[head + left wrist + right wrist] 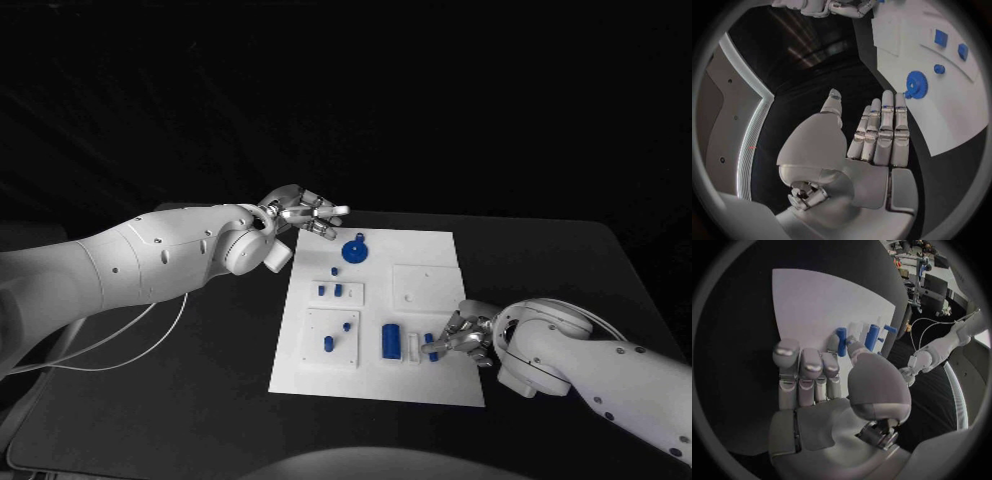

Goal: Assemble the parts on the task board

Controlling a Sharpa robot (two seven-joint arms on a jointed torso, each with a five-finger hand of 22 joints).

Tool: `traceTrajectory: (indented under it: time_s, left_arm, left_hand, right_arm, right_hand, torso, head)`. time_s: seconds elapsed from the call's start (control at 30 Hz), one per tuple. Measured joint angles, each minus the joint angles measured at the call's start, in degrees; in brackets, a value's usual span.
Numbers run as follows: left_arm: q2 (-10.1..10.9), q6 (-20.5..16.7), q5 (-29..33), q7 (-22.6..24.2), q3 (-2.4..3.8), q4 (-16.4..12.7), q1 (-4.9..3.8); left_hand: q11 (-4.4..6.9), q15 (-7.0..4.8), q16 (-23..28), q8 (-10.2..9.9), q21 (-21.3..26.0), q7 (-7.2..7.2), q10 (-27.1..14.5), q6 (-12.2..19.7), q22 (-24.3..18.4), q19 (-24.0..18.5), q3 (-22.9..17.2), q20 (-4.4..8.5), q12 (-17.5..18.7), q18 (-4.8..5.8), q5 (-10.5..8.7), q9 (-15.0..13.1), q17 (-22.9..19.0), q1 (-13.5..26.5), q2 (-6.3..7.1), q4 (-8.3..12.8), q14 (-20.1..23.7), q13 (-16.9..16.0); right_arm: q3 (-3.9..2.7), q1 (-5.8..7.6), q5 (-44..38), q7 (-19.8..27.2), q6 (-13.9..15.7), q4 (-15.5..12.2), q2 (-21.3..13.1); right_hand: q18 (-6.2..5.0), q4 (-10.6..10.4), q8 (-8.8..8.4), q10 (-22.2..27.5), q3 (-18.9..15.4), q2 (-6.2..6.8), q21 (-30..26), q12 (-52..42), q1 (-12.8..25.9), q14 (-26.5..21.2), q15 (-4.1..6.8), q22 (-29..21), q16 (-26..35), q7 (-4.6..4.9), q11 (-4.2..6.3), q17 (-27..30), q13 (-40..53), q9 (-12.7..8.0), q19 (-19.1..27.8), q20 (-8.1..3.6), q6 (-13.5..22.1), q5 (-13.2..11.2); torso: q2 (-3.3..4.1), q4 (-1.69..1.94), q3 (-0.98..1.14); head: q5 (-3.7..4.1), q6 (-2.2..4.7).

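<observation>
The white task board (433, 262) lies in the middle of the black table. My left hand (303, 213) hovers at its far left corner, fingers straight and apart from the thumb, holding nothing (879, 135). Just beyond its fingertips lies a blue gear (356, 249) (916, 82). At the board's near right my right hand (459, 337) (826, 390) pinches a small blue peg (431, 347) (841, 341) between thumb and a finger, low over the board. A larger blue cylinder (391, 340) (873, 336) lies just left of that peg.
Several small blue parts sit in raised white blocks on the board's left half (330, 291) (332, 338). A plain white block (424, 284) sits at the middle right. A white cable (130, 345) runs over the table at the left.
</observation>
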State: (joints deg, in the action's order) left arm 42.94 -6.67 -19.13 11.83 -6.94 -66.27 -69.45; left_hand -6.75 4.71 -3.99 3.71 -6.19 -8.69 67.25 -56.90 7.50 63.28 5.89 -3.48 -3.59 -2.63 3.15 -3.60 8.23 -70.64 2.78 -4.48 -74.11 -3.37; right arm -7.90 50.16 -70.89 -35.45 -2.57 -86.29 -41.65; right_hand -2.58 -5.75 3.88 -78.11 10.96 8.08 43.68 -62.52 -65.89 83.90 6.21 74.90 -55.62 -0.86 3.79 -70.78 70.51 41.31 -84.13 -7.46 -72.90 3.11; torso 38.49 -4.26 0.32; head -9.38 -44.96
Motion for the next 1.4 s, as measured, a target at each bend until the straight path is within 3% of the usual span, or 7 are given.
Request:
traceTrajectory:
  time_s: [0.17,0.27,0.43,0.7,1.0,1.33,1.4]
  left_arm:
    - [0.0,0.0,0.0,0.0,0.0,0.0,0.0]
    - [0.0,0.0,0.0,-0.1,0.0,0.0,0.0]
    - [0.1,0.0,0.0,-0.1,0.0,-0.1,0.0]
    - [0.1,0.0,0.0,-0.2,0.0,-0.1,0.0]
    - [0.1,0.0,0.0,-0.3,-0.01,-0.1,0.0]
    - [0.1,0.1,0.0,-0.5,-0.01,-0.1,0.0]
    - [0.0,0.1,0.0,-0.5,-0.01,-0.1,0.0]
  left_hand:
    - [0.0,0.0,0.0,0.0,0.0,0.0,0.0,0.0,0.0,0.0,0.0,0.0,0.0,0.0,0.0,0.0,0.0,0.0,0.0,0.0,0.0,0.0]
    - [0.0,0.0,0.0,0.0,0.0,0.0,0.0,0.0,0.0,0.0,0.0,0.0,0.0,0.0,0.0,0.0,0.0,0.0,0.0,0.0,0.0,0.0]
    - [0.0,0.0,0.0,0.0,0.0,-0.21,0.0,0.2,-0.1,0.0,0.0,0.0,0.0,0.0,0.0,0.0,-0.1,0.0,0.0,0.0,0.0,0.0]
    - [0.0,0.0,0.0,0.0,0.0,-0.02,0.0,0.4,-0.1,0.0,-0.2,0.0,0.0,0.0,0.0,0.0,-0.1,0.0,0.0,-0.2,0.0,0.0]
    - [0.0,0.0,0.0,0.0,0.0,-0.01,0.0,0.4,-0.1,0.0,-0.2,0.0,0.0,0.0,0.0,0.0,-0.1,0.0,0.0,-0.2,0.0,0.0]
    - [0.0,0.0,0.0,0.0,0.0,-0.01,0.0,0.4,-0.1,0.0,-0.2,0.0,0.0,0.0,0.0,0.0,-0.1,0.0,0.0,-0.5,0.0,0.0]
    - [0.0,0.0,0.0,0.0,0.0,-0.01,0.0,0.4,-0.1,0.0,-0.2,0.0,0.0,0.0,0.0,0.0,-0.1,0.0,0.0,-0.5,0.0,0.0]
  right_arm:
    - [-0.02,-0.07,-1.8,0.0,0.3,-0.6,-0.3]
    - [-0.08,-0.09,-3.9,-0.2,0.8,-1.4,-0.6]
    - [-0.21,-0.01,-7.5,-0.7,1.7,-2.8,-0.8]
    - [-0.16,-0.07,-11.3,-1.7,2.2,-4.1,-1.0]
    - [-0.21,-0.02,-13.6,-2.3,0.9,-4.9,-1.4]
    - [0.15,0.25,-18.3,-2.4,-2.1,-5.2,-0.7]
    - [0.61,0.38,-20.1,-2.4,-2.5,-5.2,-0.5]
  right_hand:
    - [0.0,0.9,-0.17,1.4,2.2,0.99,-0.9,1.5,-1.1,0.0,0.0,0.0,0.8,-1.09,-0.73,0.1,-0.9,-0.3,0.0,0.0,1.2,0.0]
    - [0.0,2.7,-0.17,3.3,7.1,1.49,-2.5,3.8,-2.2,-0.6,-0.9,0.0,2.2,-1.4,-2.29,0.7,-2.5,-0.3,0.1,0.35,3.0,0.0]
    - [-1.82,10.0,-0.17,4.2,14.1,1.86,-3.2,4.0,-1.3,-0.6,-1.82,0.0,2.2,0.45,-3.17,1.3,-4.5,-0.3,0.1,1.74,7.2,2.5]
    - [-1.82,14.4,-0.16,4.6,16.4,1.36,-3.2,3.2,0.1,-0.6,-1.82,0.0,2.2,3.41,-3.17,1.6,-5.9,-0.3,0.1,1.74,9.1,8.7]
    - [-1.81,15.5,-0.16,5.4,15.9,1.19,-3.8,3.2,0.4,-0.8,-2.02,0.0,2.2,4.3,-3.17,1.8,-6.5,-0.3,0.1,1.74,9.8,9.6]
    - [-1.81,14.0,0.12,5.6,12.1,1.21,-4.0,3.2,0.4,-1.0,-2.23,0.0,2.2,4.53,-3.37,1.8,-7.0,-0.3,0.3,1.94,10.1,10.3]
    - [-1.81,14.0,0.13,5.8,12.0,1.46,-4.0,3.2,0.6,-1.0,-2.23,0.0,2.2,4.53,-3.26,1.8,-7.1,2.7,0.3,1.94,10.1,10.5]
  torso:
    - [0.0,-0.01,-0.02]
    - [-0.01,0.0,-0.02]
    - [-0.03,0.02,-0.07]
    - [-0.02,0.05,-0.07]
    - [-0.02,0.04,-0.12]
    - [-0.04,0.02,-0.15]
    - [-0.05,0.02,-0.15]
  head:
    - [0.05,0.06]
    - [0.09,-0.01]
    - [0.2,-0.04]
    - [0.29,-0.08]
    - [0.54,-0.18]
    - [0.82,-0.38]
    - [0.82,-0.46]
